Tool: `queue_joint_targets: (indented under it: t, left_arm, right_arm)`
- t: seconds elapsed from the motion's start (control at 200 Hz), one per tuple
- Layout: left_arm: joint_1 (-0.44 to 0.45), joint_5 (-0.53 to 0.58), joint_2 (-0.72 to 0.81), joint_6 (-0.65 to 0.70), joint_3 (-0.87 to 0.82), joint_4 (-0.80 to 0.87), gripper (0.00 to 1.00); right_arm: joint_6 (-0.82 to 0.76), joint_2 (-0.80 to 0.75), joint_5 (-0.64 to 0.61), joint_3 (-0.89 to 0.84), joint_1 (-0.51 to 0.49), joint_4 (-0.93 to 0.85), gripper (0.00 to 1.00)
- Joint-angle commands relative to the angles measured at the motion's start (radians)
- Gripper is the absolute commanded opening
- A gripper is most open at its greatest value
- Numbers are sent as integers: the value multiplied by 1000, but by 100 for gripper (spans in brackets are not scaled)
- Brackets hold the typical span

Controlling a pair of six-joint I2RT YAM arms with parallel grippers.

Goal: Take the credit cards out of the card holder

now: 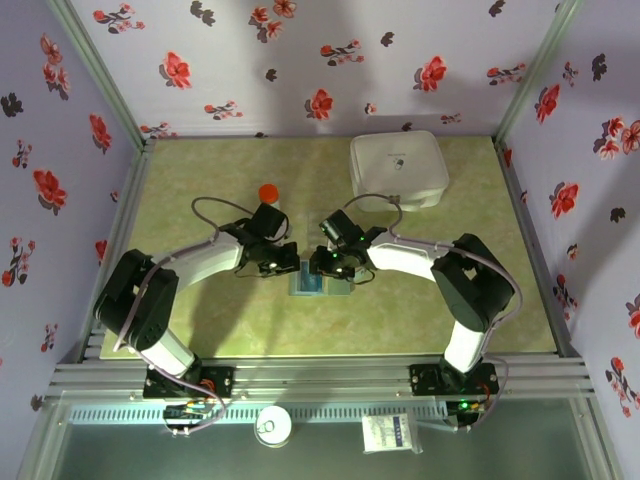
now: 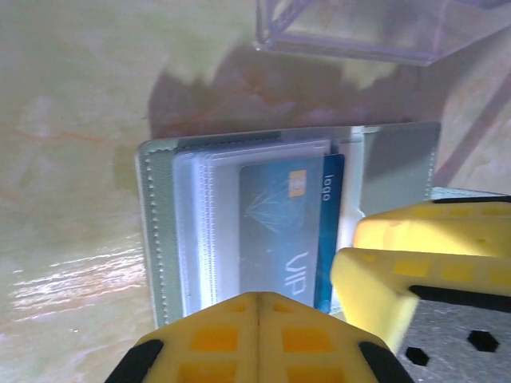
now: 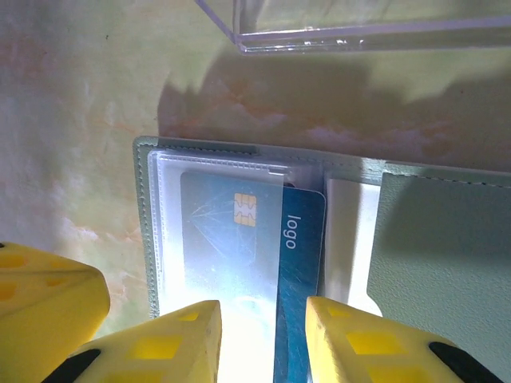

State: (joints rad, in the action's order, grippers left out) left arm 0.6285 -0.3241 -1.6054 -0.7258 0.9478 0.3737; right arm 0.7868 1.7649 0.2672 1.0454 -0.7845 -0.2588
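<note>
The grey-blue card holder (image 1: 312,283) lies open on the green table (image 1: 200,330), near its middle, between the two grippers. The left gripper (image 2: 257,307) has its yellow fingers pressed together over the edge of the clear sleeves, where a blue chip card (image 3: 227,231) sits. The right gripper (image 3: 263,319) has its jaws apart, straddling a blue logo card (image 3: 302,263) that pokes out of the sleeves. A clear plastic box (image 3: 359,32) stands just beyond the holder, and a white box (image 1: 398,170) sits far right.
</note>
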Motion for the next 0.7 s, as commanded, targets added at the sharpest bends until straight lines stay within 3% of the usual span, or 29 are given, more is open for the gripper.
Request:
queue_joint_targets:
  t: [0.0,0.695]
  left_arm:
    - [1,-38,-35,24,18,2,0]
    - [-1,-21,-105,43,-18,12,0]
  right_arm:
    - [7,-13,18,-13,1,19,34]
    - [20,63,72,-12,1,48,32]
